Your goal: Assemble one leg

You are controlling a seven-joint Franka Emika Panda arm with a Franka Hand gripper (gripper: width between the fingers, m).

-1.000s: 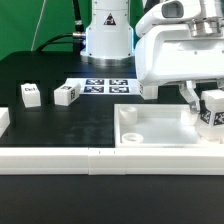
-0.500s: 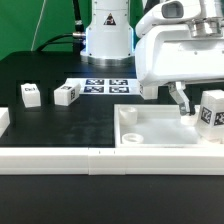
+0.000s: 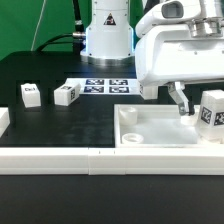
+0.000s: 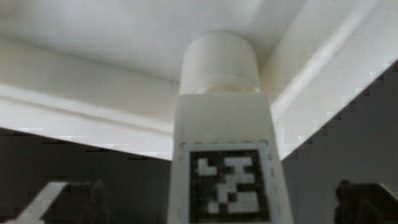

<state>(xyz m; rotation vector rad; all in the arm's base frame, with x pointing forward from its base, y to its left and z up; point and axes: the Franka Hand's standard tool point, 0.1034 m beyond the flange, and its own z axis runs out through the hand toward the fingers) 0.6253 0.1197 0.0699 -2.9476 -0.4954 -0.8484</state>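
Note:
A white leg (image 3: pixel 211 110) with a black-and-white tag stands on end at the corner of the large white tray (image 3: pixel 160 132), on the exterior view's right. My gripper (image 3: pixel 200 102) hangs around it, jaws open. One finger (image 3: pixel 179 101) stands apart from the leg's side; the other is out of frame. In the wrist view the leg (image 4: pixel 226 120) fills the middle, rounded end toward the tray corner. My gripper (image 4: pixel 210 206) straddles it, and the dark fingertips (image 4: pixel 54 205) stand clear of it on both sides.
Two more legs (image 3: pixel 30 95) (image 3: pixel 66 94) lie on the black table at the exterior view's left, with another white piece (image 3: pixel 3 120) at the edge. The marker board (image 3: pixel 105 86) lies before the robot base. A long white border bar (image 3: pixel 90 158) runs along the front.
The visible finger has moved away from the leg's side toward the exterior view's left. The jaws have opened and let go of the leg, which stays standing.

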